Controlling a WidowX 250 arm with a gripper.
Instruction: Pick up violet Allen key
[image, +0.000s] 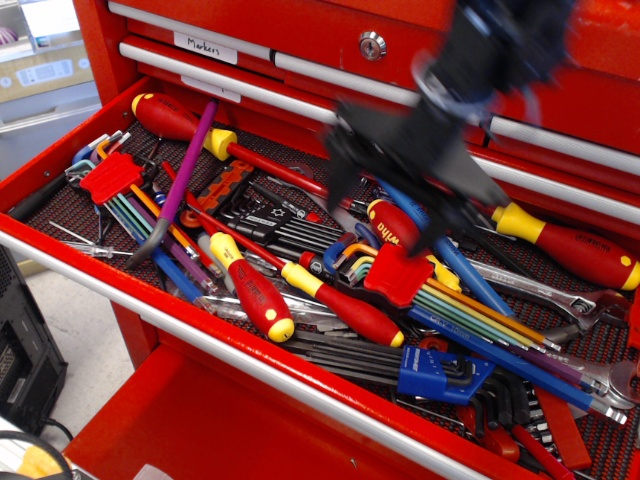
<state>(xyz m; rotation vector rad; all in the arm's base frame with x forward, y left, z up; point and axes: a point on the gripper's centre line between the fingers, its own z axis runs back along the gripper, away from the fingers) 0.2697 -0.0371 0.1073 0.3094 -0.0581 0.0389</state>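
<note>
The violet Allen key lies at the left of the open red drawer. It runs from the back edge down to a grey bent end near the front rail, across a red-and-yellow screwdriver and other tools. My gripper is black and motion-blurred. It hangs above the middle of the drawer, well to the right of the key. Its jaws stand apart with nothing between them.
The drawer is crowded with red-and-yellow screwdrivers, thin multicoloured keys in red holders, a long blue rod, wrenches and a blue key holder. Closed drawers with silver rails rise behind.
</note>
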